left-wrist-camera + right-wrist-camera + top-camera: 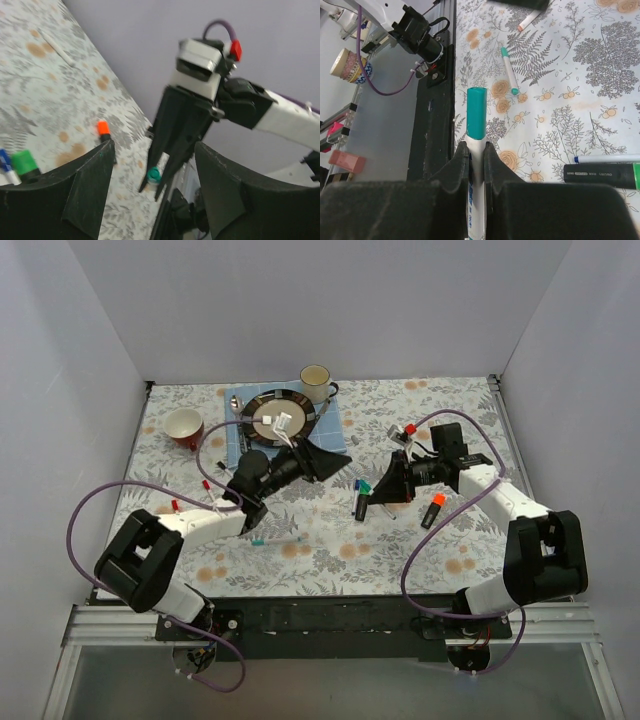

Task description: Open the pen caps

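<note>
My right gripper point(475, 147) is shut on the white barrel of a pen point(476, 200), whose teal pen cap point(476, 112) sticks out past the fingertips. Seen from the left wrist, that cap point(154, 174) shows end-on between the right gripper's black fingers point(172, 130). My left gripper point(154, 150) stands open and empty, facing the cap from a short way off. From above, the left gripper point(325, 462) and the right gripper point(385, 492) point at each other over the middle of the table.
A black marker with a green end point(602, 175) and an orange-capped marker point(435, 508) lie near the right gripper. A teal-tipped pen point(275, 538) lies by the left arm. A plate with cutlery point(283, 417), a mug point(317, 380) and a red bowl point(184, 427) stand behind.
</note>
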